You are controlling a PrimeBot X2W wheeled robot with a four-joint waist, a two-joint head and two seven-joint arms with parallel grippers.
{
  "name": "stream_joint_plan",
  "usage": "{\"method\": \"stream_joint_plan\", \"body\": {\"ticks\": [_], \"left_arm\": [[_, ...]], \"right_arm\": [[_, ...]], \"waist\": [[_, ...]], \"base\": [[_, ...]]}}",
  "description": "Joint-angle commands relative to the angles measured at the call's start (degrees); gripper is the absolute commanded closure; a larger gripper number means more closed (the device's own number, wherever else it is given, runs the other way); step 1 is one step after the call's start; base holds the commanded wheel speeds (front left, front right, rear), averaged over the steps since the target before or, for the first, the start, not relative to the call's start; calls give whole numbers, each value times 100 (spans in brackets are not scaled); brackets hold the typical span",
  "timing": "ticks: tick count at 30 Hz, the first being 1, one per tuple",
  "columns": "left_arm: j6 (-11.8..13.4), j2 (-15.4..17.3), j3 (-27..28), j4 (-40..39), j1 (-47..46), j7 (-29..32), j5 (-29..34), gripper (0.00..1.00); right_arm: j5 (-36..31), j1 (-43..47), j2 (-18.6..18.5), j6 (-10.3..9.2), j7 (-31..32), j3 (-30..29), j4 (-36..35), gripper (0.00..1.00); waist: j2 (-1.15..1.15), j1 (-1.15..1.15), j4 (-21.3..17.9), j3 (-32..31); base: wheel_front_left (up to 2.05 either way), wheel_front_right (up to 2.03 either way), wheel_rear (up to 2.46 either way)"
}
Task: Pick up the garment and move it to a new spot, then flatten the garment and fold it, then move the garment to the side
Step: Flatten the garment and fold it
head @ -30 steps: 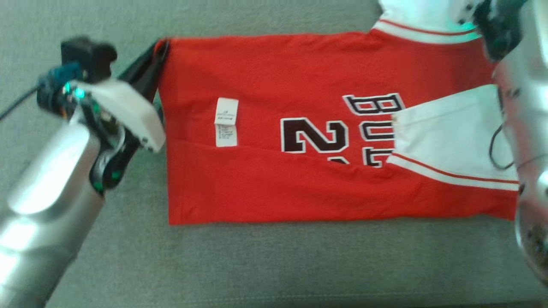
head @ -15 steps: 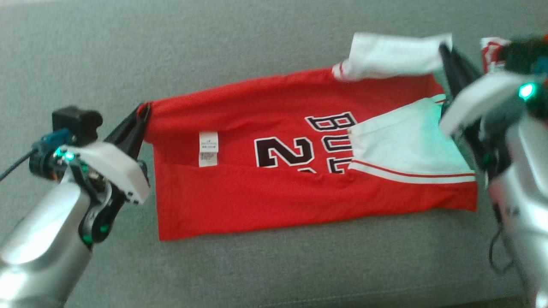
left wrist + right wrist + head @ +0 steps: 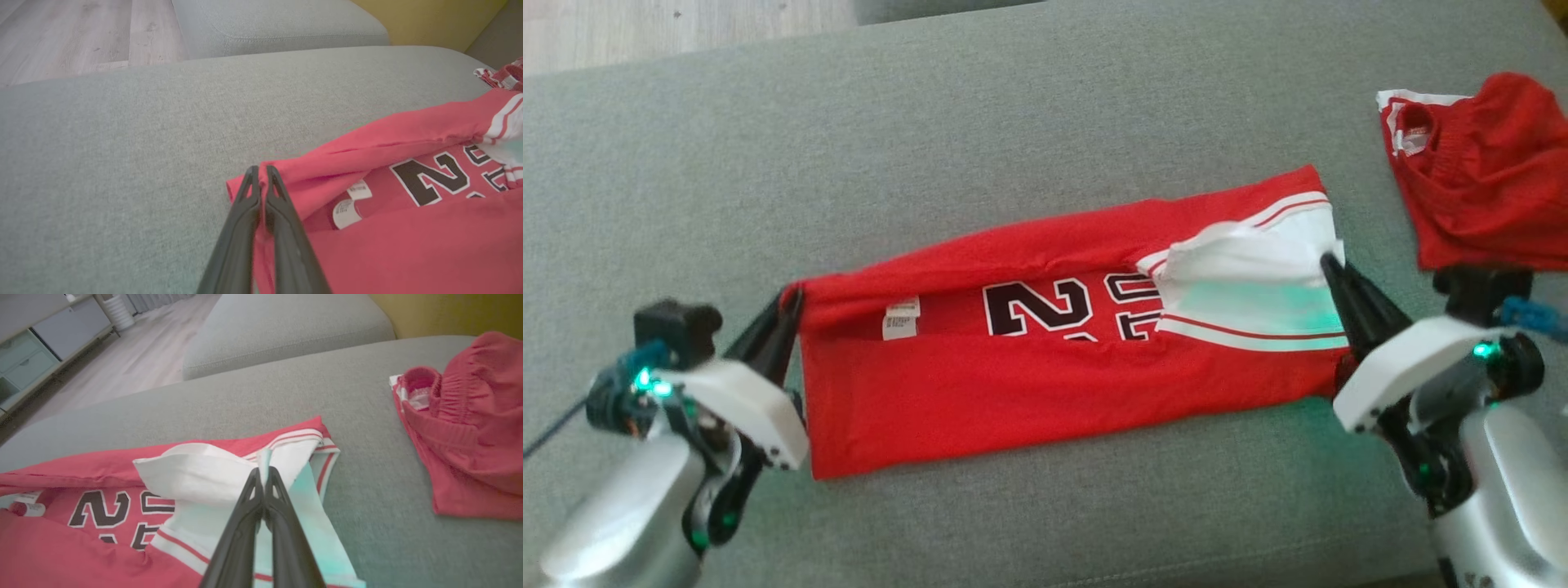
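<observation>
The garment (image 3: pixel 1029 392) is a red jersey with white sleeves and black numbers, lying as a long band across the grey sofa cushion (image 3: pixel 931 147). My left gripper (image 3: pixel 788 298) is shut on its far left corner; in the left wrist view the left gripper (image 3: pixel 259 173) pinches red cloth of the garment (image 3: pixel 408 232). At the other end, my right gripper (image 3: pixel 1331 263) is shut on the white sleeve edge. The right wrist view shows the right gripper (image 3: pixel 263 471) clamping the white fabric of the garment (image 3: pixel 192 473), whose far edge curls over toward me.
A crumpled pair of red shorts (image 3: pixel 1478 171) lies on the cushion at the far right, also as the red shorts (image 3: pixel 470 428). Beyond the cushion are a second grey cushion (image 3: pixel 278 24), wooden floor (image 3: pixel 645 33) and a yellow wall (image 3: pixel 445 310).
The head camera has shifted. Both grippers have drawn the jersey's far edge toward me, so the garment is now a narrower band with less of its lettering showing.
</observation>
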Motion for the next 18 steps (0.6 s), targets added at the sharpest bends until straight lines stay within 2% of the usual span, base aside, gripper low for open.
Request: {"method": "stream_joint_plan", "body": {"ticks": [1,2,6,7,8,9,10,11,12,18], "left_arm": [[33,251,214,-105,-118,-82,31,100],[45,234,199,-92,-66,-120,36,100],[87,169,125,-19,89,-289,106,100],[101,152,108,2,125,-329,122,100],[126,136,98,27,156,-382,146,100],[159,114,97,52,184,-451,170,100],[186,89,90,78,216,-515,190,62],[208,65,78,99,246,-582,218,16],[244,35,74,123,279,-658,242,0],[496,-180,301,13,629,-1331,135,0]], "right_arm": [[-93,-36,-19,37,-4,57,-234,98],[-172,19,-3,37,-27,47,-234,92],[-426,215,83,37,-197,-31,-153,87],[-456,266,114,37,-239,-48,-136,80],[-466,323,151,37,-278,-76,-119,69],[-478,380,180,37,-314,-100,-107,36],[-497,440,197,37,-350,-108,-103,4],[-513,500,215,37,-383,-142,-97,0],[-518,565,238,37,-417,-188,-97,0],[-505,1029,320,37,-454,-599,-403,0]], "waist": [[-1,0,-7,-5],[-1,0,-10,-12],[-1,0,5,-44],[-1,0,9,-56],[-1,0,13,-71],[-1,0,17,-85],[-1,0,21,-106],[-1,0,25,-125],[-1,0,33,-148],[-1,0,82,-255]], "base": [[0,0,0],[0,0,0],[0,0,0],[0,0,0],[0,0,0],[0,0,0],[0,0,0],[0,0,0],[0,0,0],[0,0,0]]}}
